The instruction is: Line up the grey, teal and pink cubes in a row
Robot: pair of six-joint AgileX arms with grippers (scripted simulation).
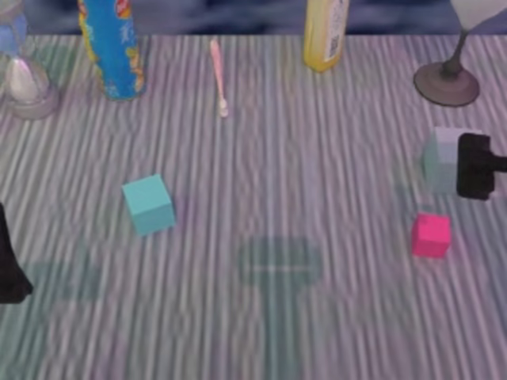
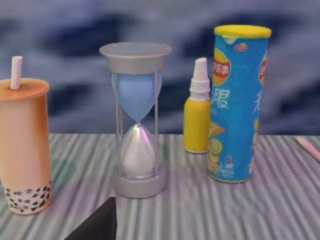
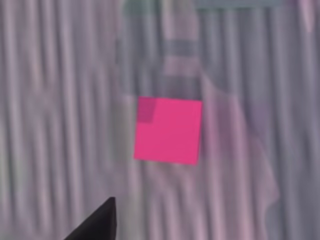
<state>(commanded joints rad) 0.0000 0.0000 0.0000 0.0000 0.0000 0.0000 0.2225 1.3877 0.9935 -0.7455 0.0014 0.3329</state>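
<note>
The pale grey cube (image 1: 440, 158) rests on the table at the right, its right side covered by my right gripper (image 1: 475, 166), which hangs over it, open and holding nothing. The small pink cube (image 1: 431, 235) lies just in front of them, by itself; in the right wrist view the pink cube (image 3: 168, 131) lies flat on the table beyond one dark fingertip (image 3: 102, 220). Left of centre sits the teal cube (image 1: 148, 204), with nothing close by. My left gripper (image 1: 9, 265) is parked at the left edge, open.
Along the back edge stand an hourglass (image 1: 28, 79), a blue crisp can (image 1: 112, 47), a yellow bottle (image 1: 325, 32) and a stemmed glass (image 1: 447, 75). A pink stick (image 1: 219, 75) lies near them. The left wrist view also shows a bubble-tea cup (image 2: 22, 145).
</note>
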